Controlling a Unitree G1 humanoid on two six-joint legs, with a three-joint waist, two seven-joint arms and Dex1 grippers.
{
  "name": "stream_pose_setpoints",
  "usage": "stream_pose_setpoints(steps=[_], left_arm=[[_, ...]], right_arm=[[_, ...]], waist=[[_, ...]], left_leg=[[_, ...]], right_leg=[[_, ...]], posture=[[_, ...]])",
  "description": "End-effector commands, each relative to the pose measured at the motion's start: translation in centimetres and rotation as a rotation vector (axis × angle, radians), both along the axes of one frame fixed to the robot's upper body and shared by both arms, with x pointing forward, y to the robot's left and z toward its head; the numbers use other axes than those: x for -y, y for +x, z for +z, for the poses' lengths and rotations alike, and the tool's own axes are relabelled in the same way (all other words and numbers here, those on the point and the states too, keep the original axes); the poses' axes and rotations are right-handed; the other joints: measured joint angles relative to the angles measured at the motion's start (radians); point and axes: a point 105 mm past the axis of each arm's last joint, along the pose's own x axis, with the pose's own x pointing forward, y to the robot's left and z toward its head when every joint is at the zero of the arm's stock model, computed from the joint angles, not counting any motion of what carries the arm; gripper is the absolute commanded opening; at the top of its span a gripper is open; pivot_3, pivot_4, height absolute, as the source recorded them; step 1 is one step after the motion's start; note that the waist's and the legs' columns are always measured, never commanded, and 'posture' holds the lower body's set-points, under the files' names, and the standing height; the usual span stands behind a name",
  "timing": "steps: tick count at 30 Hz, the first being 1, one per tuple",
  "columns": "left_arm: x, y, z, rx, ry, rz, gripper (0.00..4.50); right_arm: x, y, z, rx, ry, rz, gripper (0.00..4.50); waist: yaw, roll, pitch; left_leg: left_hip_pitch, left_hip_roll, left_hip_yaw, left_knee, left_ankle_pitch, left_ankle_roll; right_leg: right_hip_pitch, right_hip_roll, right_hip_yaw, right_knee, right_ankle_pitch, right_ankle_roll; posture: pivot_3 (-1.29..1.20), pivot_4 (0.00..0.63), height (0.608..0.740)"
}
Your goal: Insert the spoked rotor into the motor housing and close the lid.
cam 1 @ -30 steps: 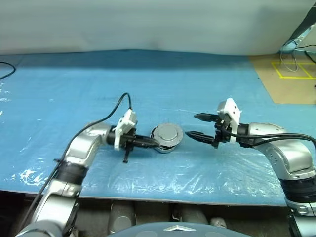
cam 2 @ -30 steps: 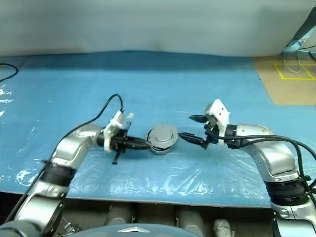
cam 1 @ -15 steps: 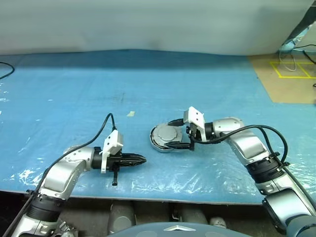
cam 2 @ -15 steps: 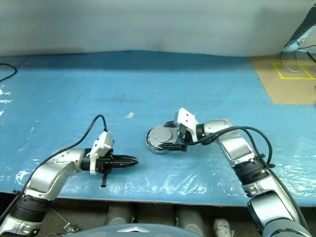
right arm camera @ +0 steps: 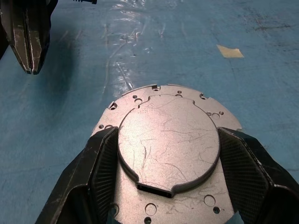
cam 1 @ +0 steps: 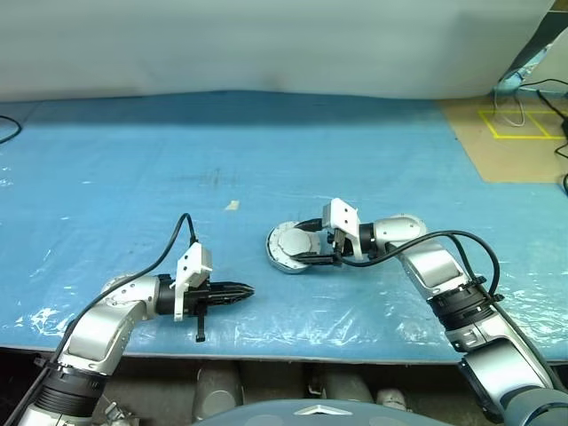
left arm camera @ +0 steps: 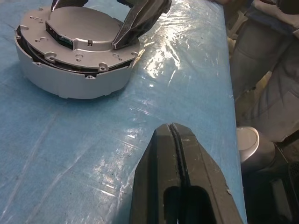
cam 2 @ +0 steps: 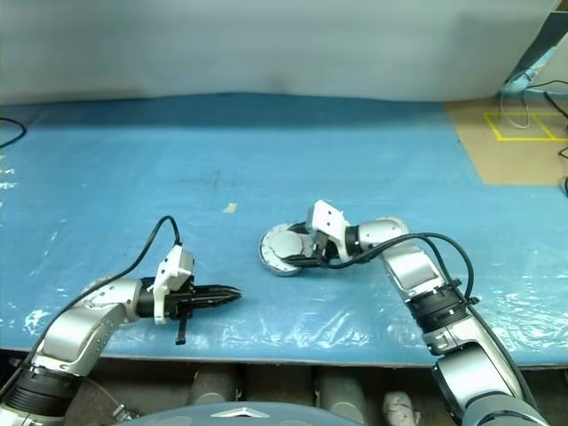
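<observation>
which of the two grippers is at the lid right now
The right gripper: its black fingers straddle the raised centre of the lid on the motor housing. The left gripper is shut, away from it over the blue sheet.

A blue plastic sheet covers the bench across most of the frame. Just right of centre sits the motor housing, a short round silver-grey body, with the lid lying plain face up on top of it. The right gripper reaches in from the right of the frame, its black jaws standing either side of the lid's raised centre. At lower left the left gripper points toward the housing, well apart from it, jaws pressed together and holding nothing. A small pale scrap lies on the sheet above and left of the housing. Bare tan floor with yellow tape marks shows at upper right.
</observation>
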Motion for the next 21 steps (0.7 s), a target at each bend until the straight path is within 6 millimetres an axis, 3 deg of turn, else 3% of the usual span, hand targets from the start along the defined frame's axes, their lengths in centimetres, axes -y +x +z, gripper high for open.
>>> stream_pose_setpoints(steps=[1,7,21], left_arm=[[-0.1,0.1,0.6,0.030,-0.021,0.000,0.00],[0.2,0.3,0.8,0.038,-0.022,-0.003,0.00],[1.8,0.5,2.8,0.046,-0.051,-0.009,0.00]], right_arm=[[-0.2,0.2,0.9,-0.037,0.048,-0.026,2.95],[-0.7,0.1,1.4,-0.075,0.082,-0.029,2.95],[-0.4,0.3,-3.4,-0.149,-0.005,-0.098,2.95]], waist=[[-0.002,0.000,0.000],[-0.003,0.000,0.000],[-0.007,0.000,0.000]], left_leg=[[0.000,0.000,0.000,0.000,0.000,0.000],[0.000,0.000,0.000,0.000,0.000,0.000],[0.005,0.000,0.000,0.000,0.000,0.000]], right_leg=[[0.000,0.000,0.000,0.000,0.000,0.000],[0.000,0.000,0.000,0.000,0.000,0.000],[0.008,0.000,0.000,0.001,0.000,-0.001]], posture=[[0.00,0.150,0.740],[0.00,0.150,0.740],[0.00,0.150,0.740]])
